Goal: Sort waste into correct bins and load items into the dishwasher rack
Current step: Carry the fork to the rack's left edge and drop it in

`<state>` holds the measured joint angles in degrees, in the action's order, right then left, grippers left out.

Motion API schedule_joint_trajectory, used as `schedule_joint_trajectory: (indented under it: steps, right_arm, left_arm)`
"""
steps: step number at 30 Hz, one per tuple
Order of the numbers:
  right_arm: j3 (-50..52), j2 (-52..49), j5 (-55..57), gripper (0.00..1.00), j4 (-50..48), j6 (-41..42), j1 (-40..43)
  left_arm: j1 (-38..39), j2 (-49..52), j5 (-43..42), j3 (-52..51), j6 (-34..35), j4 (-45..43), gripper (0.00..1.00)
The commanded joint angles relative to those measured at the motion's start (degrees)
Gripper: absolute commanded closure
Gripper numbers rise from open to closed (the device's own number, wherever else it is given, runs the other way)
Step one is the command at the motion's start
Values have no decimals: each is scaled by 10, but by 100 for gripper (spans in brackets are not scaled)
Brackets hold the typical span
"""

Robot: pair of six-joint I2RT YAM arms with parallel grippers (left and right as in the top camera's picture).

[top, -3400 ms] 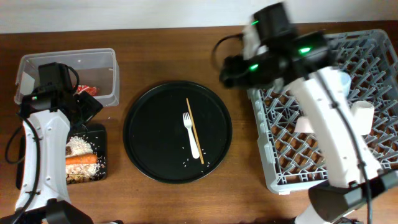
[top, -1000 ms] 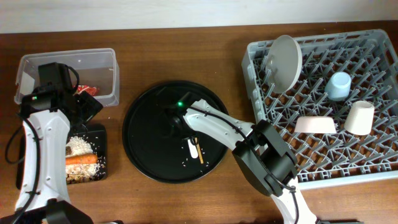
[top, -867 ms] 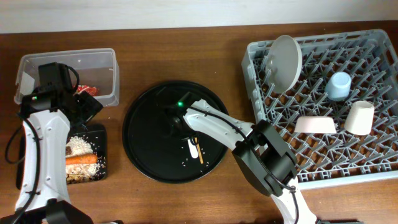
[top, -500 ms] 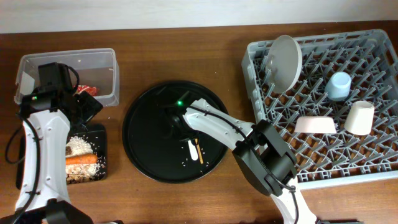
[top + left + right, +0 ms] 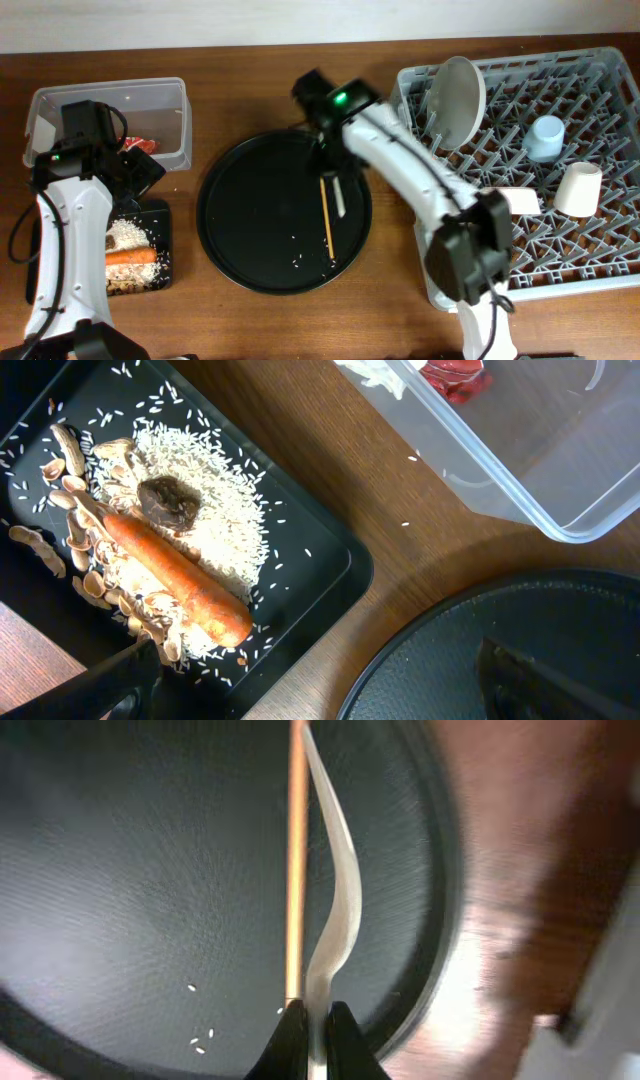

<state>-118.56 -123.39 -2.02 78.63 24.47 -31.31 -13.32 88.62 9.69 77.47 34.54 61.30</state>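
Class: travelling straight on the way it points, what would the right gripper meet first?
Probably the round black tray, right beside the chopstick; the right gripper, shut on the fork, points down at it. Depth unclear.

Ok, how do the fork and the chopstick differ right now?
The fork is white and curved; the chopstick is brown wood, thin and straight. The fork is pinched in the right gripper; the chopstick lies free on the round tray. From overhead the chopstick looks longer than the fork. Both run side by side over the round tray, and neither is in the rack yet.
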Motion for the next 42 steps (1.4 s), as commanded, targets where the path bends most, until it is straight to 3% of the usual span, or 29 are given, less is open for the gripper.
schedule_joint_trajectory:
  steps: [1,10,15,24,28,32,42]
  right_arm:
    - [-49,36,-23,96,20,-50,51]
    - [-75,45,-21,95,21,-136,235]
    - [-74,39,-21,93,15,-196,285]
    - [-73,-3,-25,90,-10,-225,286]
    - [-73,-10,-25,69,-10,-226,282]
    - [-73,-10,-25,58,-10,-225,277]
    - [-74,8,-86,62,22,-193,218]
  left_arm:
    - [-2,1,2,4,6,0,1]
    - [-2,1,2,4,6,0,1]
    - [-2,1,2,4,6,0,1]
    - [-2,1,2,4,6,0,1]
    - [-2,1,2,4,6,0,1]
    - [-2,1,2,4,6,0,1]
    - [-2,1,2,4,6,0,1]
